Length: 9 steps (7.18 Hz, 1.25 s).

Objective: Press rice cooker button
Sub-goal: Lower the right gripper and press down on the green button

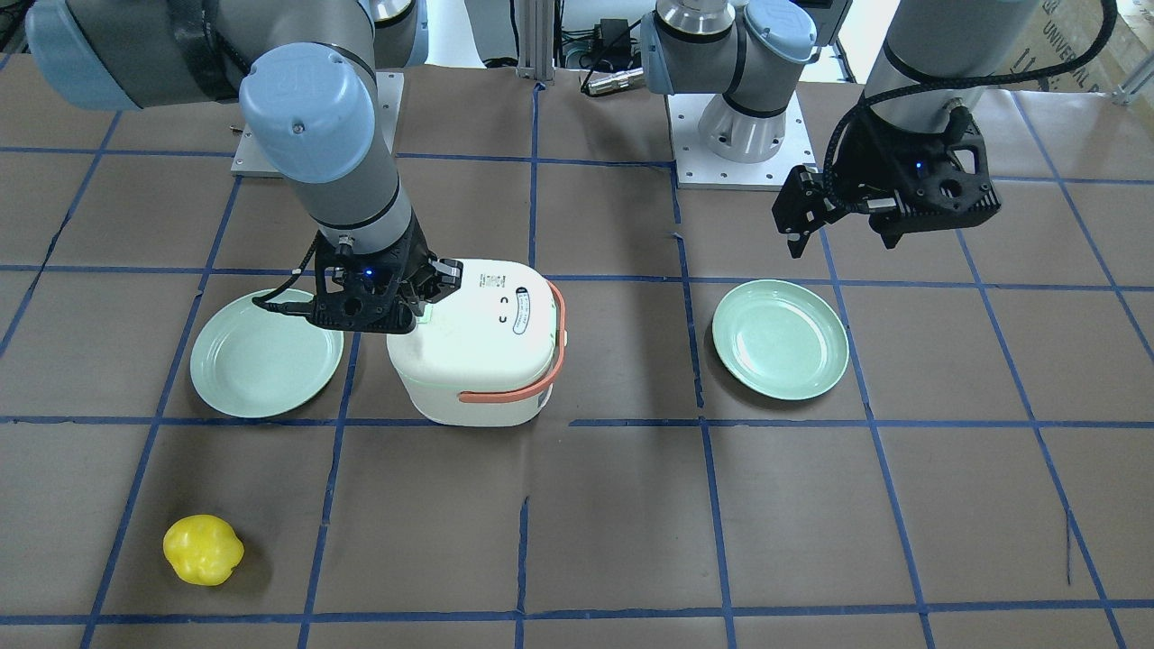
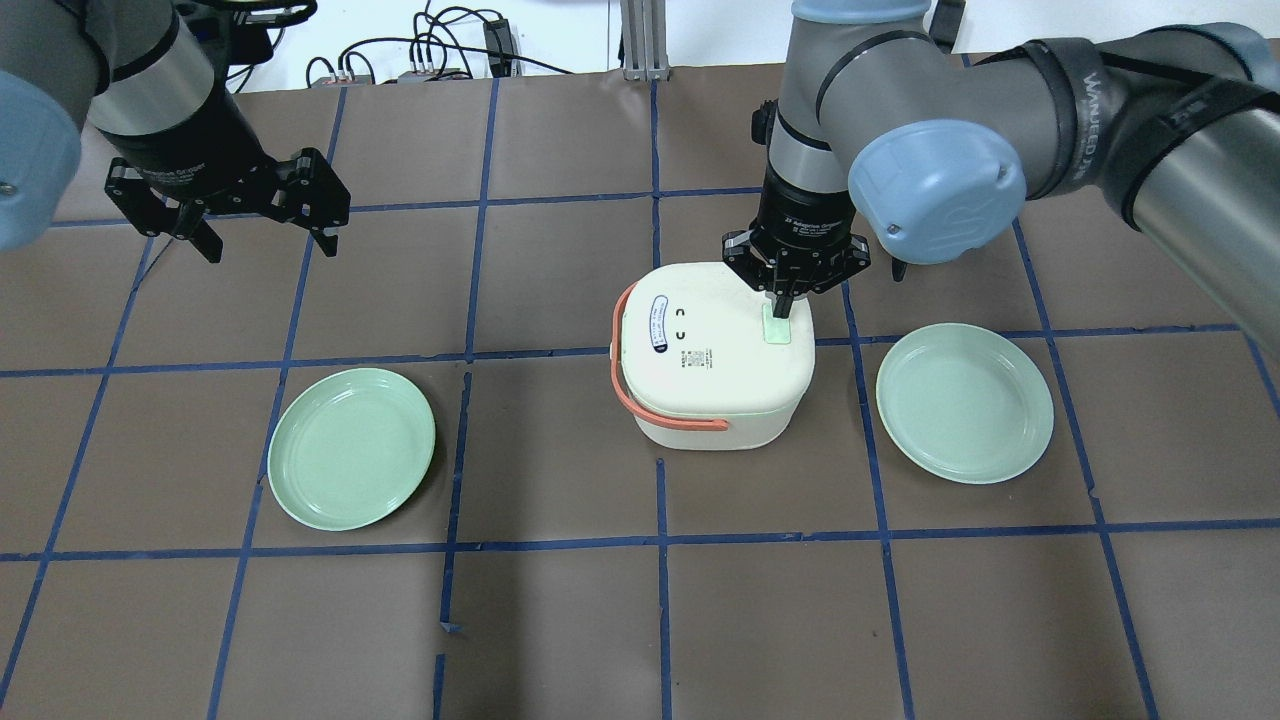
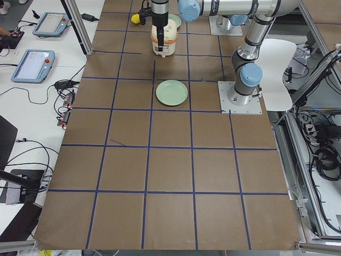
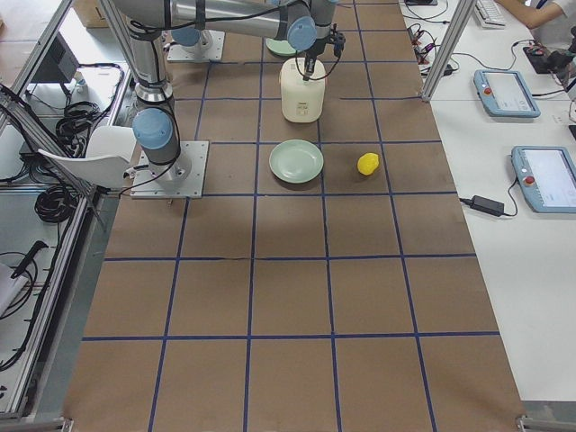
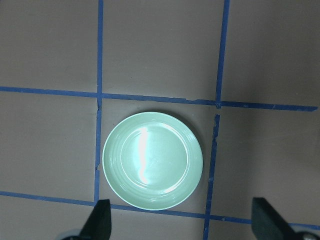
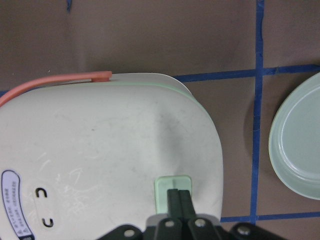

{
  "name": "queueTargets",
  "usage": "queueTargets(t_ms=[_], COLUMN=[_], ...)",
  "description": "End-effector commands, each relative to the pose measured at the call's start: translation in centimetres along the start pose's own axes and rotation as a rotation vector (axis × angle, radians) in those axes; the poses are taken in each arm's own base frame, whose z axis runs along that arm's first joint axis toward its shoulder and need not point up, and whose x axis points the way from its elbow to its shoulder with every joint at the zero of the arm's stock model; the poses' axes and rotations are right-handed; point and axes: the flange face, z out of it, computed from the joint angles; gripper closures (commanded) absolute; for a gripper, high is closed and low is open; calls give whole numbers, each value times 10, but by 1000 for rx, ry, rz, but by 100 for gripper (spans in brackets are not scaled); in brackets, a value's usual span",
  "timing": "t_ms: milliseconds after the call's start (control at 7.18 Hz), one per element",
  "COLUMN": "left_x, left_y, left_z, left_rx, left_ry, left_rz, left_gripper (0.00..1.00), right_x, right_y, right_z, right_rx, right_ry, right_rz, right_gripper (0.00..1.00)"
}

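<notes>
Right wrist-mounted view: the right gripper point(image 6: 179, 196), fingers closed together, is seen set on the green button point(image 6: 165, 186) of the white rice cooker point(image 6: 100, 160), placed around the worktop's middle. A yellow pepper point(image 1: 203, 550), cut off overhead, is shown front-facing nearer the operators' edge. The left gripper point(image 2: 270, 240) is held wide apart.

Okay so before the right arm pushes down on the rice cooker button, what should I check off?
1. Is the right gripper shut into a single tip: ok.
2. Is that tip lined up over the green button: ok.
3. Is the tip actually in contact with the button: cannot tell.
4. Is the rice cooker upright with its lid closed: ok.
5. Is the left gripper open and well away from the cooker: ok.
</notes>
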Motion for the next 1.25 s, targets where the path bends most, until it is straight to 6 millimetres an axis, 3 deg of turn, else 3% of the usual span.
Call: queueTargets(t_ms=[0,1114], left_x=[0,0], left_y=[0,0], left_z=[0,0], left_rx=[0,0], left_ry=[0,0], left_rz=[0,0], left_gripper=[0,0], right_x=[-1,-1], right_y=[0,-3], right_z=[1,15], right_rx=[-1,0], right_ry=[-1,-1], right_rz=[-1,-17], right_gripper=[90,90])
